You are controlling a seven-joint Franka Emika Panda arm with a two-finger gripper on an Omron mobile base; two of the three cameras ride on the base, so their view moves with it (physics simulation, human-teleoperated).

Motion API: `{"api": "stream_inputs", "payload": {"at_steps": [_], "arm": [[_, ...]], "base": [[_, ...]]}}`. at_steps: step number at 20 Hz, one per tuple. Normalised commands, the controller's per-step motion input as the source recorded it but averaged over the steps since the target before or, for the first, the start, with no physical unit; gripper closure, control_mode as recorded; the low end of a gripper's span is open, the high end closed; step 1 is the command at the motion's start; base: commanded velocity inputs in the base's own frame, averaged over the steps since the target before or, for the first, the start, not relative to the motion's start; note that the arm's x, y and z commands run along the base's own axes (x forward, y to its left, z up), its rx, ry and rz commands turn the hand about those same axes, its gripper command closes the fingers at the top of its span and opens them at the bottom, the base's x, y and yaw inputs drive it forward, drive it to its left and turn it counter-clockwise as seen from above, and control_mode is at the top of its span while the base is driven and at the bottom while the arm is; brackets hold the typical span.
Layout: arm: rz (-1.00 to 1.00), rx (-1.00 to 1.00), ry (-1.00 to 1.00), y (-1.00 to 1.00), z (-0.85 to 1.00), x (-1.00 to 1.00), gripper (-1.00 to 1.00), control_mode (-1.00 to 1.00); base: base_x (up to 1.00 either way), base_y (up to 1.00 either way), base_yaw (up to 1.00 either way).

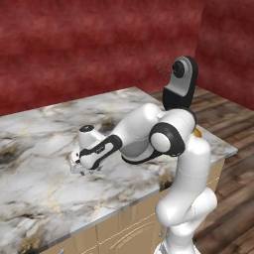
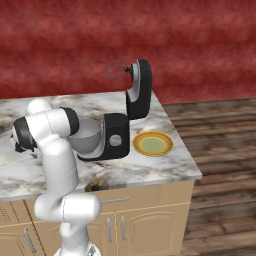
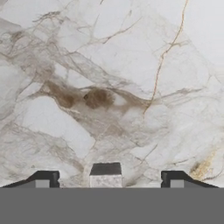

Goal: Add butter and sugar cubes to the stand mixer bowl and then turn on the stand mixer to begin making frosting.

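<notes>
Spanning below red walls, the marble counter (image 1: 44,144) underlies the spread pincer (image 3: 106,179).

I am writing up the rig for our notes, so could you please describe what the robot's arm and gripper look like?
The arm is built of glossy white, rounded segments with dark bands and round dark caps at the joints. Its wrist link is white with black trim. The gripper ends in two small dark fingertips, each with a pale grey pad face. No loose cables or printed markings can be made out.
</notes>
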Motion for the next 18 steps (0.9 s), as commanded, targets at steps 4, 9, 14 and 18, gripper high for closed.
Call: {"api": "stream_inputs", "payload": {"at_steps": [4, 9, 14, 18], "arm": [[-0.01, 0.0, -0.01, 0.0, -0.21, 0.0, 1.0, -1.0], [0.0, 0.0, -0.03, 0.0, -0.2, 0.0, 1.0, -1.0], [0.0, 0.0, -0.04, 0.0, -0.21, 0.0, 1.0, -1.0], [0.0, 0.0, -0.05, -0.01, -0.23, 0.0, 1.0, -1.0]], "base": [[0.0, 0.0, 0.0], [0.0, 0.0, 0.0], [0.0, 0.0, 0.0], [0.0, 0.0, 0.0]]}}
